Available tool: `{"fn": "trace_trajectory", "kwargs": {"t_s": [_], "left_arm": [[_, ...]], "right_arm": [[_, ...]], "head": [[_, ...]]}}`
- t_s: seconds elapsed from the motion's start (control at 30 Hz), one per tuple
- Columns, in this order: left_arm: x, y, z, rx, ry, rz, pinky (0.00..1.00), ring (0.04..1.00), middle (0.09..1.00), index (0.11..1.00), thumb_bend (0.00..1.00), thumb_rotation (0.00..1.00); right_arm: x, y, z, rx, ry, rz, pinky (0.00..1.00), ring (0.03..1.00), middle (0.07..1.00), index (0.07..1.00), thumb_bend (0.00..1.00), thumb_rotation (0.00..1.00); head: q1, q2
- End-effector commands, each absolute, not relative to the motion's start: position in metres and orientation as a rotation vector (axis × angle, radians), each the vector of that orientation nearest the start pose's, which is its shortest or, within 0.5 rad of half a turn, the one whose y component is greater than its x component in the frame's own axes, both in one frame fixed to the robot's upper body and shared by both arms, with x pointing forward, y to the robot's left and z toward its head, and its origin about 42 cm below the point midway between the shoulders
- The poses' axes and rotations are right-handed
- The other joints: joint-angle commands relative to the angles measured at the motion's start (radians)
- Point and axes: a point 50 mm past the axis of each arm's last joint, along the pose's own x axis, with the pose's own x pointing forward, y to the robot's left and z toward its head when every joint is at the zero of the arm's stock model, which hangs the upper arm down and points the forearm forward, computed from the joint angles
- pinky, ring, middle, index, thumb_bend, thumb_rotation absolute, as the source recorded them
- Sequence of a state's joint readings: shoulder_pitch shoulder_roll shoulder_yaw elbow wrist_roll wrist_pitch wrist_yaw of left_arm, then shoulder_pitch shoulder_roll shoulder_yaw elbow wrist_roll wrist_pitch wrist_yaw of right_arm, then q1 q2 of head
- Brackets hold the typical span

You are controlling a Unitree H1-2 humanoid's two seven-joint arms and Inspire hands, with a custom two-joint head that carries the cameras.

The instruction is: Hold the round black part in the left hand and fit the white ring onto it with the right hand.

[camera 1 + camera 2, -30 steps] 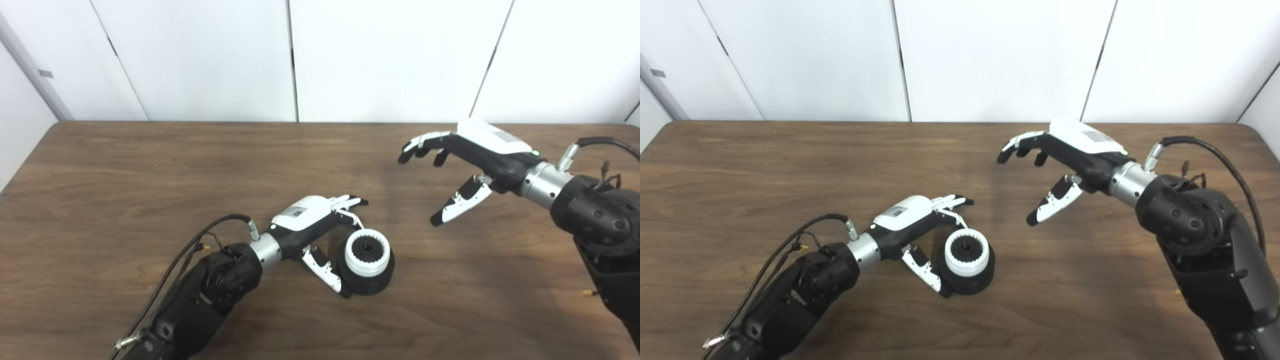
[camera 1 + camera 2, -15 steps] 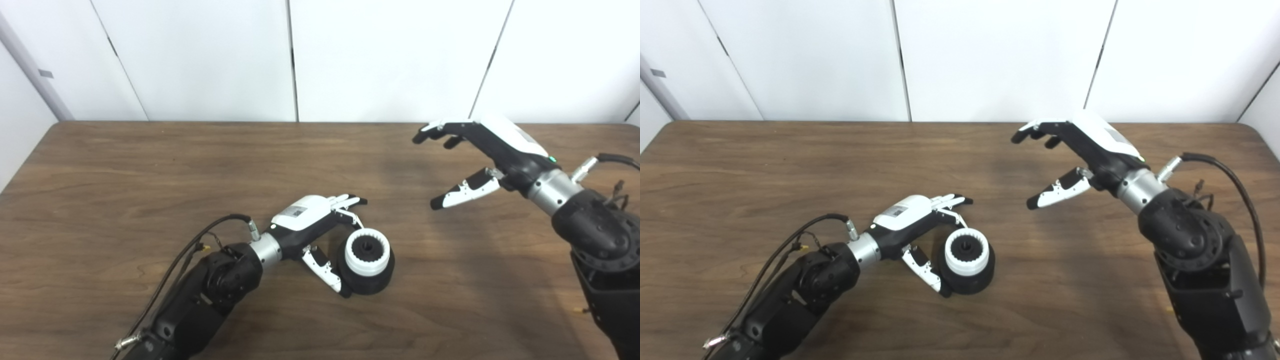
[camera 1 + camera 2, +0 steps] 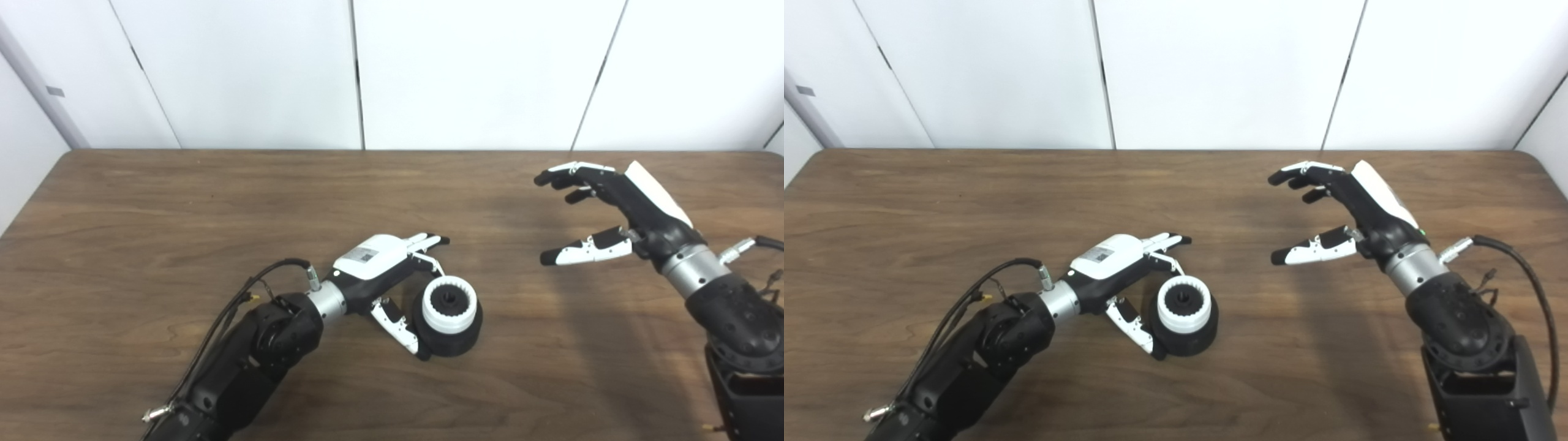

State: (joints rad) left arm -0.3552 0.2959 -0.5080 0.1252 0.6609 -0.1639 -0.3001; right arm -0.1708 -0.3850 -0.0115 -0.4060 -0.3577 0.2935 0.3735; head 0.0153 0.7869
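The round black part stands on the table near the middle, with the white toothed ring seated on its top. My left hand holds it from the left. Its fingers stretch straight past the part's far side and its thumb rests against the part's near left edge. My right hand is open and empty, raised above the table well to the right of the part, fingers spread and pointing left.
The brown wooden table runs to white wall panels at the back. My left forearm and its cable lie across the near left. My right forearm comes in at the right edge.
My right hand has drawn back to the right and turned its palm more sideways. My left hand has shifted slightly. The black part with the ring has moved with it.
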Motion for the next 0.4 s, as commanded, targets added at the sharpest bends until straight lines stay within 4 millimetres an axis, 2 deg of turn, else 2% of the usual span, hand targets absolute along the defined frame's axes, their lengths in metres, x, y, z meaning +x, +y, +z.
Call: {"fn": "trace_trajectory", "kwargs": {"t_s": [0.0,0.37], "left_arm": [[0.3482,0.1749,0.1006,1.218,-0.081,-0.813,0.89,1.0,0.996,0.813,1.0,0.3],[0.3507,0.1789,0.1011,1.26,-0.051,-0.772,0.88,1.0,1.0,0.964,1.0,0.41]], "right_arm": [[0.3134,-0.2882,0.2562,-0.748,-0.224,0.174,0.72,0.798,0.805,0.712,0.74,0.03],[0.3117,-0.2852,0.2474,-0.704,-0.193,0.136,0.73,0.812,0.813,0.697,0.73,0.01]], "head": [[0.002,-0.001],[0.006,-0.004]]}}
